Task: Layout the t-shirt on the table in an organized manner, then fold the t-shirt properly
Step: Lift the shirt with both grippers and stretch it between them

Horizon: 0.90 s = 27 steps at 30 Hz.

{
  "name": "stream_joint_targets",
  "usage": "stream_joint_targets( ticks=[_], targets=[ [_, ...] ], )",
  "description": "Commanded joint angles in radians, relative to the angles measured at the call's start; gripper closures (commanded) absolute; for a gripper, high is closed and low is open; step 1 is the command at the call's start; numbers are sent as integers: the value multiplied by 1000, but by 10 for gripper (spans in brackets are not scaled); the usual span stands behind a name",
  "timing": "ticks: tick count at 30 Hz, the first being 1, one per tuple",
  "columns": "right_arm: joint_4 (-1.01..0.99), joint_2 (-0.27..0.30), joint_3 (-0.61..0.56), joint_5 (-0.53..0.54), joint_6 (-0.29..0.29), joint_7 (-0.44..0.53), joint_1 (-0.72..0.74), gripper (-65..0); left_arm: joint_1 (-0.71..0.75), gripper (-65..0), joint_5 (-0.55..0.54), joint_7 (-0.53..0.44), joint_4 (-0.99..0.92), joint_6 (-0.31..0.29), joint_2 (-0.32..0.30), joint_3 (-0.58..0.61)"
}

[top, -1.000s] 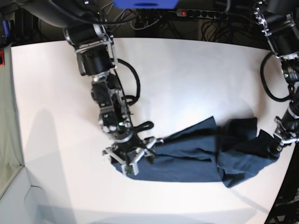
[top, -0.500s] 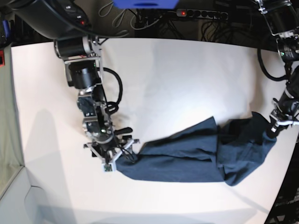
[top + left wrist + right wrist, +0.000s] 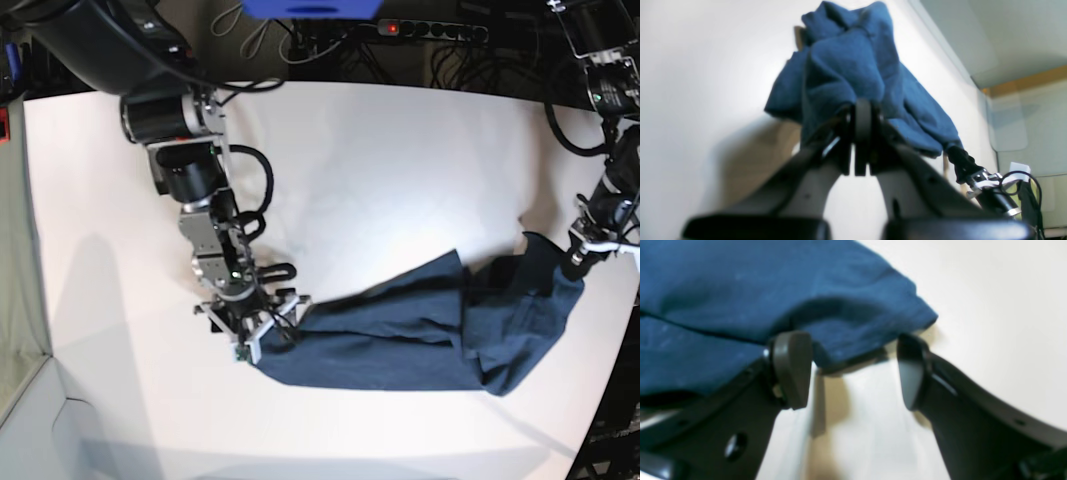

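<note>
My right tool has slid back right to the t-shirt after pulling its left end out; jaws wide, straddling the hem, nothing gripped. My left tool, pinched on the shirt's right end, has lifted it farther up the worktop. Shirt lies stretched but bunched, near-right area, so layout isn't done. Right arm reaches down from far left; left arm hangs at the right edge.

The left claw has pulled the t-shirt end up the table.
</note>
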Motion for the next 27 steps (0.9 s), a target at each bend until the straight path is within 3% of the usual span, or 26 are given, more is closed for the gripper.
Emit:
stream_joint_targets(
  ticks=[1, 5, 12, 19, 23, 27],
  targets=[
    [-12, -13, -3, 3, 3, 41, 46, -357, -9, -2, -18, -19, 19, -9, -21, -7],
    [-94, -16, -3, 3, 3, 69, 72, -311, 0, -2, -18, -19, 19, -9, -21, -8],
    [-146, -16, -3, 3, 2, 109, 120, 0, 1, -2, -18, -19, 13, -9, -21, -8],
    [-81, -10, 3, 3, 2, 103, 134, 0, 3, -2, -20, -11, 21, -9, -21, -8],
    [55, 28, 6, 7, 0, 90, 98, 0, 8, -2, -20, -11, 63, -11, -21, -8],
    [281, 66, 6, 7, 0, -20, 48, 0, 37, -2, -20, -17, 177, -11, -21, -40]
  ],
)
